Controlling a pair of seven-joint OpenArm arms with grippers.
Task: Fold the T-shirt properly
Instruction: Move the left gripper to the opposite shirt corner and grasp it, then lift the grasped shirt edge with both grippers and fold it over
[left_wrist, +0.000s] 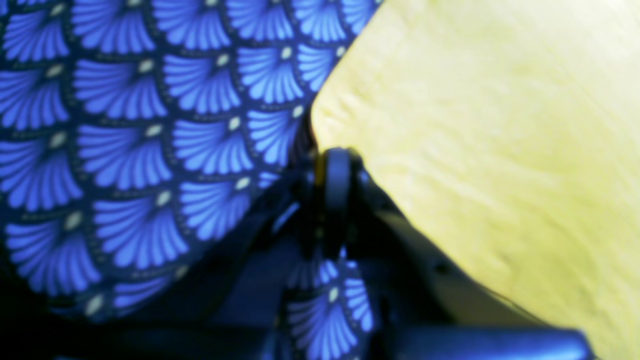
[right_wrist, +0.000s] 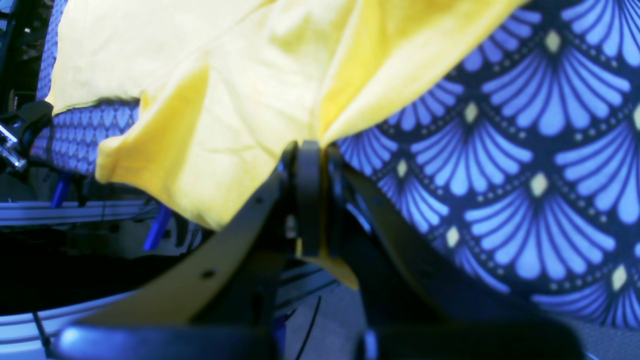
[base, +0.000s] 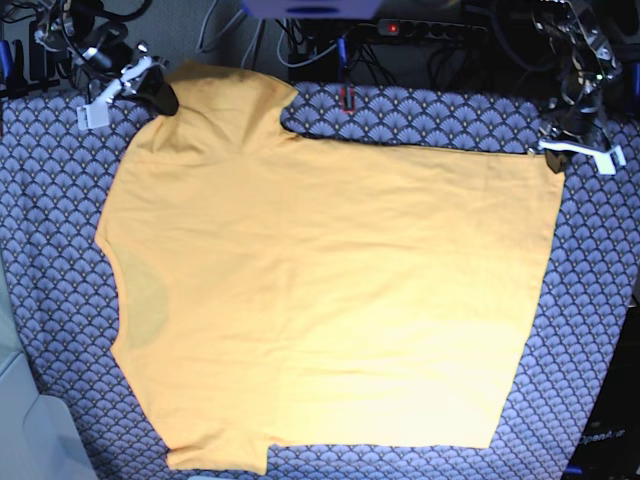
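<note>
Far edge held up off the fan-patterned cloth (base: 60, 300), near part lying on it, T-shirt (base: 330, 300) pinched at a far sleeve by the closed right gripper (right_wrist: 310, 165) and at a far hem corner by the closed left gripper (left_wrist: 337, 172); no legible writing on it.

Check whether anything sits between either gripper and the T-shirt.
Nothing visible does. The right gripper has its jaws shut on the T-shirt at a sleeve edge; the left gripper is shut at the shirt's hem corner. Only the patterned cloth lies underneath.
</note>
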